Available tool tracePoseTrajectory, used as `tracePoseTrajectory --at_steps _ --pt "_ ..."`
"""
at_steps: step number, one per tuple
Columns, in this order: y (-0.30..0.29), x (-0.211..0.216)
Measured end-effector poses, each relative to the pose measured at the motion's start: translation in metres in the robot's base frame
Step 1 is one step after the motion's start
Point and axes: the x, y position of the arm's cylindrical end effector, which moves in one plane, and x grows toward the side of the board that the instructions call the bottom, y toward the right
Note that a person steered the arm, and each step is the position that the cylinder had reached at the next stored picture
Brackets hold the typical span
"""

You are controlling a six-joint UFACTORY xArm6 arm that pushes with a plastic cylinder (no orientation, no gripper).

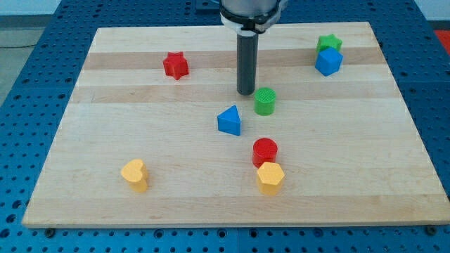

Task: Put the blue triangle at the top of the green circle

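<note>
Blue triangle [230,121] sits near board centre, just to the lower left of the green circle [265,101], apart from it, not touching. Target spot is above the circle in the view, so it's currently on the wrong side.

Largest first: wooden board [140,190] fills most of the view. Rod comes down from the view's top; my tip [245,93] is on the board just left of the green circle and above-right of the triangle, very close to the circle, can't tell if it touches. No jaws on this tool, just a bare rod, nothing pinched or held; it contacts neither block clearly.

Other blocks: blue hexagon-ish block [328,62] with green star [328,43] right behind it, upper right. Red star [175,65] upper left. Red cylinder [265,150] and yellow hexagon [270,177] touching, below centre. Yellow heart [134,174] lower left.

Step, my read: approach/reposition phase, push not yet made. The tip is above the triangle, wrong side for pushing it up.

Next move needs: route the tip round the triangle's left to its underside, then push up and right, curving past the circle's left edge. Risk: clipping the circle and shifting the target.
</note>
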Motion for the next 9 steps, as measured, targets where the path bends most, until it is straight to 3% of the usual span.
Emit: tracePoseTrajectory --at_steps 1,3,4,7,9 --pt "-0.036 0.013" --pt "-0.106 0.107" --pt "-0.084 0.125" --pt "-0.016 0.075" --pt "-0.015 0.012"
